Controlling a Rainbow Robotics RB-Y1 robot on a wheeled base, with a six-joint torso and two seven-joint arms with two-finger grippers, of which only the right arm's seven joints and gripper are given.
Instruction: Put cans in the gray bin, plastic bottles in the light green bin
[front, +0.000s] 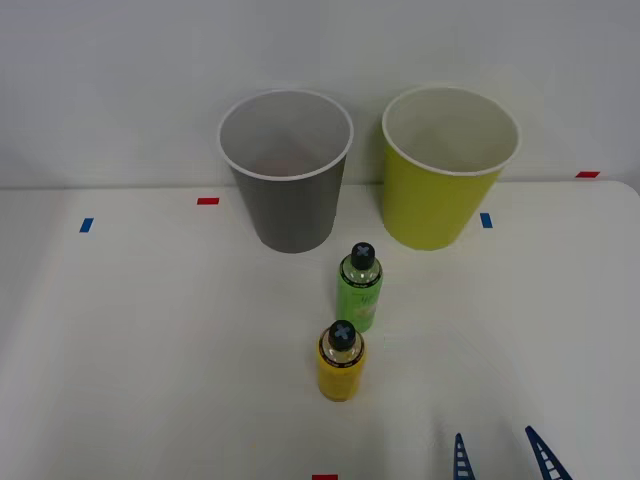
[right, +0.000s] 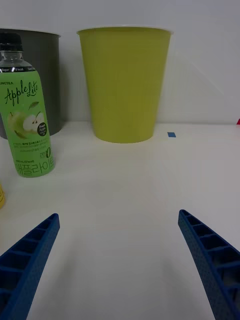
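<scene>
Two bins stand at the back of the white table (front: 120, 340) from our front view, the gray bin (front: 288, 175) left of the light green bin (front: 445, 170); nearer us stand the green bottle (front: 360, 290) and yellow bottle (front: 341, 362). Our right gripper (front: 503, 458) (fingers spread, grasping nothing) hovers at the near edge. From the wrist, we see the green bottle (right: 27, 107) upright before the gray bin (right: 47, 80), the light green bin (right: 125, 82) beside them, between the parted fingers (right: 27, 260).

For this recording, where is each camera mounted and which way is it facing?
Front view: sits above the arms, looking forward and down at the white table; the right gripper pokes in at the near edge, open.
Right wrist view: sits low on the right arm's wrist, looking level across the table at the light green bin; its blue fingers frame the near edge.
Shared: both show the light green bin, the gray bin, the green bottle and the yellow bottle.
</scene>
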